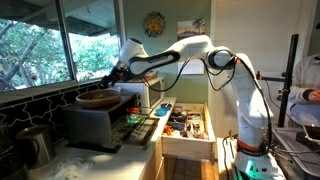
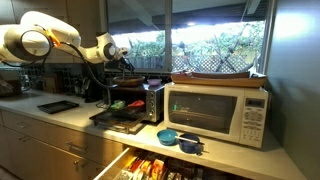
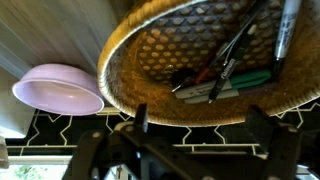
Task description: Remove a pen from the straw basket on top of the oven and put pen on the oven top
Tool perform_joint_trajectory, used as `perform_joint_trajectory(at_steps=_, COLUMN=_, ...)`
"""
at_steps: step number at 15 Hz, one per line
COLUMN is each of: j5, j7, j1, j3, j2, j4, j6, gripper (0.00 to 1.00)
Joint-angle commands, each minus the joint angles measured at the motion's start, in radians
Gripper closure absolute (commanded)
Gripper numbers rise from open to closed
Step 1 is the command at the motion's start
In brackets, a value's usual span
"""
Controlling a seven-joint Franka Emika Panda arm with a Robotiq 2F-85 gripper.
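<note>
Gripper [image 3: 200, 128]: fingers spread wide, nothing held, poised near the basket's rim.
Oven [image 1: 95, 122]: dark box beneath the arm, carrying the basket.
Straw basket [image 3: 118, 58]: sits on the oven top.
Pens [image 3: 225, 72]: several, lying inside the basket.

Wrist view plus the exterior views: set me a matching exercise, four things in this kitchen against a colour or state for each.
Things:
1. straw basket
2. small bowl beside the basket
3. drawer under the counter
4. microwave

Colour or state:
A. white
B. pulled open
C. pink
D. holds pens

Pairs: 1-D, 2-C, 3-B, 4-A
</note>
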Motion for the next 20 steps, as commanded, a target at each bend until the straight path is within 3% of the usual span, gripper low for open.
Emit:
perform_joint_trajectory(at_steps=1, j5=0.08, j7=0.007, j1=0.027, j3=-0.015, j2=0.018, j4=0.009, j6=-0.019, gripper=0.0)
perform_joint_trajectory(at_steps=8, j5=0.151, j7=0.014, j1=0.044, j3=-0.015, j2=0.06, j4=0.028, j6=-0.055, gripper=0.0)
perform_joint_trajectory(at_steps=11, j5=0.19, j7=-0.003, j1=0.041, j3=-0.01, j2=0.079, j4=0.036, j6=-0.072, gripper=0.19)
perform_joint_trajectory(at_steps=12, j5=0.191, j7=-0.004, j1=0.044, j3=-0.013, j2=0.084, j4=0.039, j6=-0.078, gripper=0.18)
perform_joint_trajectory(at_steps=15, j5=0.176, j7=-0.007, j1=0.049, j3=-0.021, j2=0.097, j4=0.051, j6=-0.095, gripper=0.47)
perform_joint_trajectory(at_steps=17, j5=0.175, j7=-0.012, j1=0.049, j3=-0.022, j2=0.104, j4=0.059, j6=-0.11, gripper=0.57)
perform_joint_trajectory(at_steps=20, j5=0.173, j7=-0.009, j1=0.047, j3=-0.029, j2=0.106, j4=0.069, j6=-0.138, gripper=0.81)
